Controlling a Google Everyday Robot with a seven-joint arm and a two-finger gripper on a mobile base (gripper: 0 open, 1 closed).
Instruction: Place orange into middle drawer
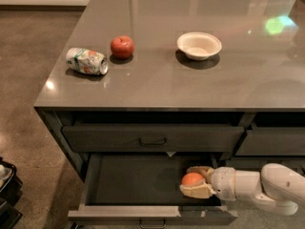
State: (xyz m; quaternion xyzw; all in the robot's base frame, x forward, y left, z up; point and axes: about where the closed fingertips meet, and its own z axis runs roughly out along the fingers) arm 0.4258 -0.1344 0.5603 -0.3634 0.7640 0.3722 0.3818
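The orange [192, 179] is round and bright, held between the two tan fingers of my gripper [193, 180]. The gripper reaches in from the right on a white arm and sits low inside the right part of the open middle drawer [133, 180], a wide dark tray pulled out below the closed top drawer front [152, 138]. The orange is close to the drawer floor; I cannot tell if it touches it.
On the grey counter [190, 80] lie a crushed can [86, 61], a red apple [122, 46] and a white bowl [199, 45]. Narrower dark drawers [269, 142] stand to the right. Brown floor lies to the left.
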